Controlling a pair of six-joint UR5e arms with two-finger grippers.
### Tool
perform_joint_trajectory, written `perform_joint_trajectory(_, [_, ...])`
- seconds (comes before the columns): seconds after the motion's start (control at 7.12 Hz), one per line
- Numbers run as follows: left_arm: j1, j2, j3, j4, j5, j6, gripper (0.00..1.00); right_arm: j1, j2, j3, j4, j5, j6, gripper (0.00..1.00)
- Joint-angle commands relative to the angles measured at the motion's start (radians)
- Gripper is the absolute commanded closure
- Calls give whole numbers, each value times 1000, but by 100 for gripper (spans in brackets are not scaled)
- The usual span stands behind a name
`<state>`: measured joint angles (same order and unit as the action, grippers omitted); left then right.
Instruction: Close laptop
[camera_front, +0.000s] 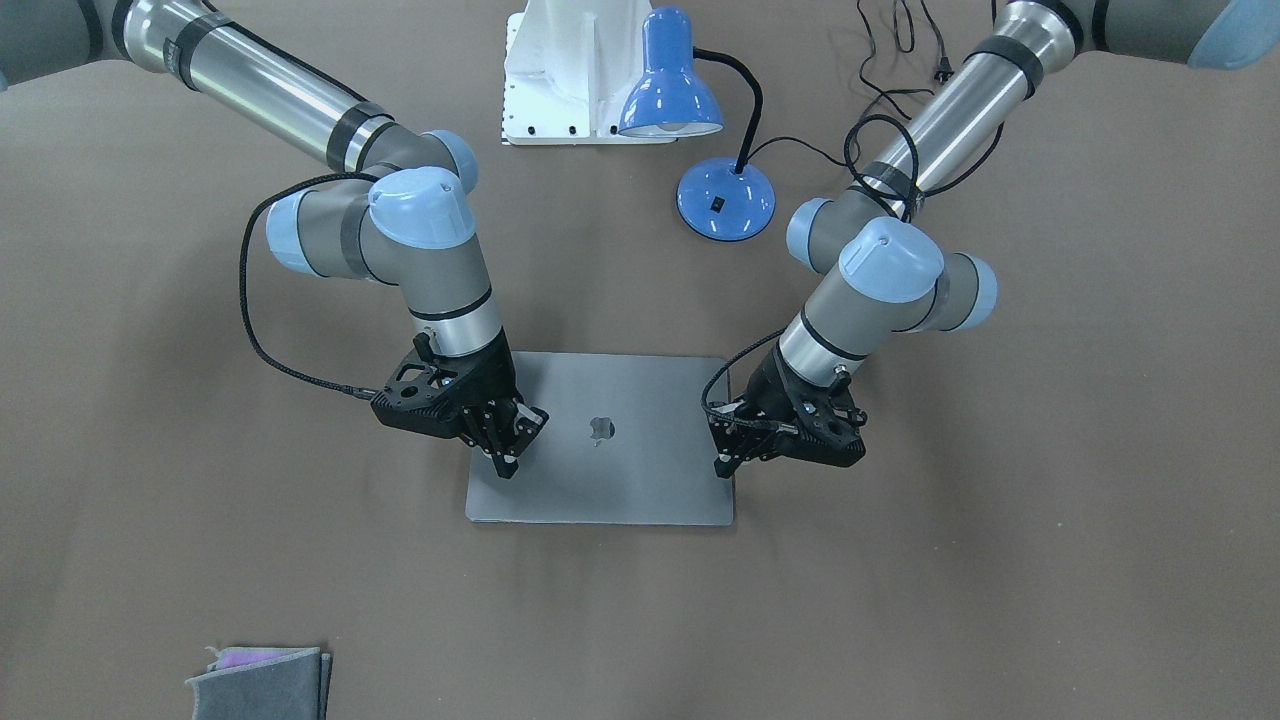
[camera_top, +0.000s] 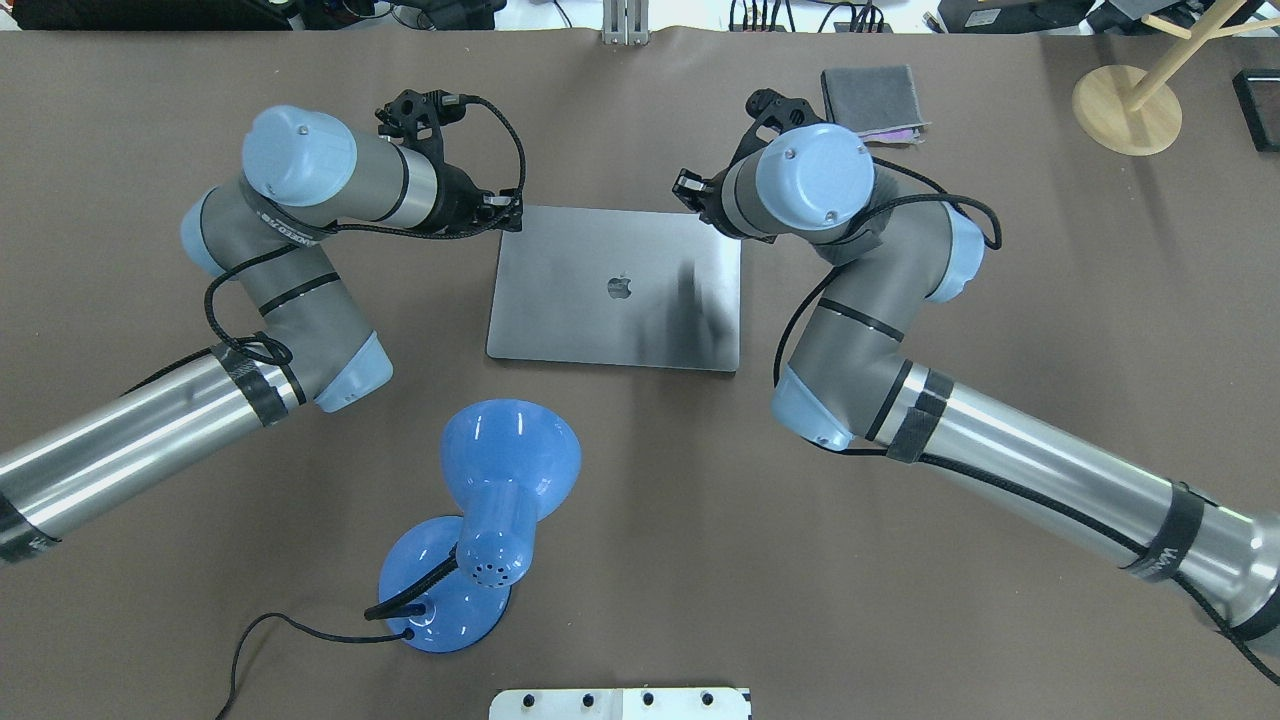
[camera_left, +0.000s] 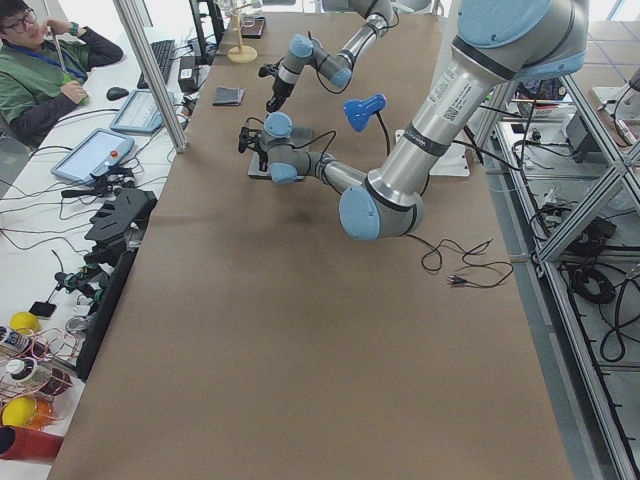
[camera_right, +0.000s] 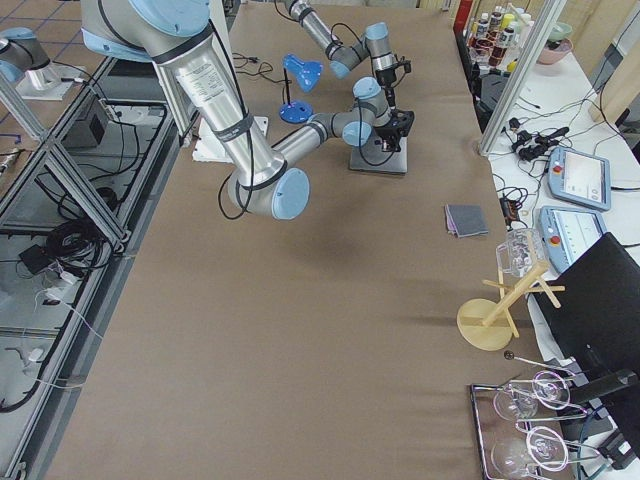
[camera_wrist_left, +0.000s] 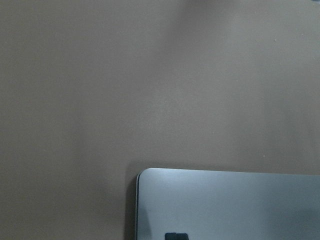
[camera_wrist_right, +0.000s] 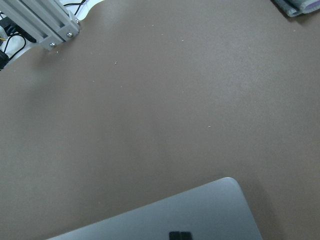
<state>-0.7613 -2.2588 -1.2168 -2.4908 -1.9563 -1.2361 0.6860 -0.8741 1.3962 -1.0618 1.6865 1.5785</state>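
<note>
The laptop (camera_front: 620, 480) lies flat on the brown table with its lid down and the apple logo facing up; it also shows in the overhead view (camera_top: 600, 320). My right gripper (camera_front: 505, 462) is shut, its tips over the lid near one side edge. My left gripper (camera_front: 724, 465) is shut, its tips at the opposite side edge. I cannot tell whether the tips touch the lid. Each wrist view shows one lid corner, in the left wrist view (camera_wrist_left: 225, 205) and in the right wrist view (camera_wrist_right: 175, 215), with a dark fingertip at the bottom edge.
A blue desk lamp (camera_top: 510, 460) stands between the laptop and the robot base, its cord trailing on the table. A folded grey cloth (camera_top: 868, 95) lies beyond the right gripper. A wooden stand (camera_top: 1125, 110) is at the far right. A white mount (camera_front: 560, 70) sits at the robot's side.
</note>
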Motion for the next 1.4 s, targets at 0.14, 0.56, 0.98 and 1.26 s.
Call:
perform_joint_trajectory(0.14, [-131,74,-258,282,-213,56,1,154,-196,170,-7,155,-238,0])
perform_joint_trajectory(0.56, [-356,267,-568,740,-360,538,1,415,-399,361,-263,424,-690,0])
perform_joint_trajectory(0.98, [-560,525,-620,926,-357,1145,1,640,-665,523,-538,484,-1250,0])
perform_joint_trajectory(1.26, [-720,611,-560,935,-358,1338,1,787,-781,514,-605,489,-1528,0])
